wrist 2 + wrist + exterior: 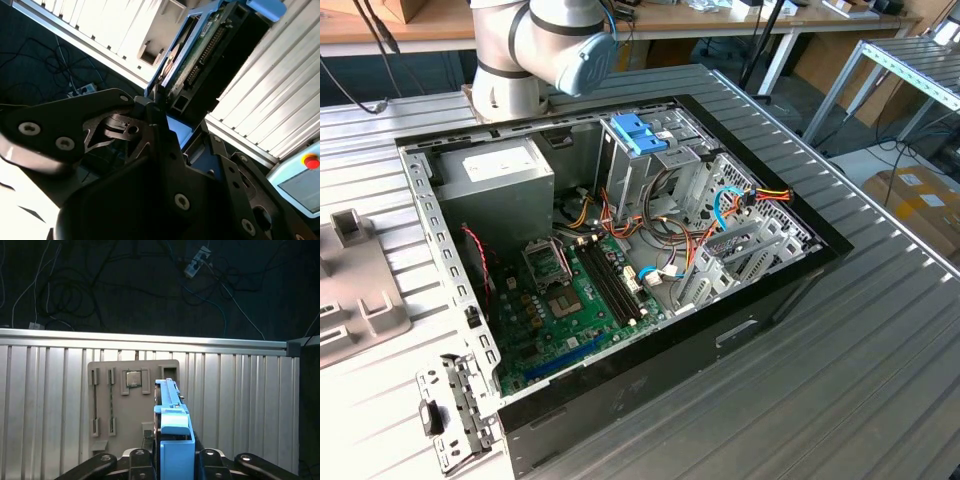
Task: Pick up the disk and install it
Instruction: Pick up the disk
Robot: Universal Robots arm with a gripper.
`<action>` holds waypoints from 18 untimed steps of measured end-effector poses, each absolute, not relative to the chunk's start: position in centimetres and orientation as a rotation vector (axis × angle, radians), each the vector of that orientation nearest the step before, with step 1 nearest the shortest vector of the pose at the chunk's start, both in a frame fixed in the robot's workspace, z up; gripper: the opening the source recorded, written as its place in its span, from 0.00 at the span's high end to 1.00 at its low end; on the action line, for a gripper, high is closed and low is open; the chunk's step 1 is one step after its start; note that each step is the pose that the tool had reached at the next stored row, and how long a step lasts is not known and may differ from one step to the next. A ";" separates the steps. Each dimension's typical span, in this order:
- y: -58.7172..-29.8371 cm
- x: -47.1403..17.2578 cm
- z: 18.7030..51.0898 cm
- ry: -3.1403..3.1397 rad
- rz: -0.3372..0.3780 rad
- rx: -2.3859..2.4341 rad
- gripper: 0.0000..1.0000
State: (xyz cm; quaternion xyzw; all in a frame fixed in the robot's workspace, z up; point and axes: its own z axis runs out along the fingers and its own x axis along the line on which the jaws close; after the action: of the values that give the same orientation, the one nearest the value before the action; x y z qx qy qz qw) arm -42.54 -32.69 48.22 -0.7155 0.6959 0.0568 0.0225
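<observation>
Open black computer case point(620, 405) on ribbed metal table point(880, 380); grey moulded tray point(360, 300) at the exterior view's left; blue-framed flat disk point(175, 427) above that tray.

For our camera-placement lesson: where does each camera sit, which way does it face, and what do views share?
Exterior view: off the arm, looking down into the open computer case on the table; arm joints show.
First wrist view: on the arm, facing the table past the gripper, shut on the disk.
Second wrist view: on the arm, along the gripper's linkage toward the disk.
Both wrist views share gripper, disk, table.
</observation>
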 end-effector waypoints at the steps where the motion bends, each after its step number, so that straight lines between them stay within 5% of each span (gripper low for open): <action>1: -32.8 -42.5 48.2 2.155 0.176 -2.216 0.63; 18: -36.1 -37.5 48.3 2.163 0.181 -2.213 0.63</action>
State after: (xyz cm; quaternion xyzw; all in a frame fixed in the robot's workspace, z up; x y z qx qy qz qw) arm -37.54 -36.14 48.34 -0.7139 0.6975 0.0584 0.0209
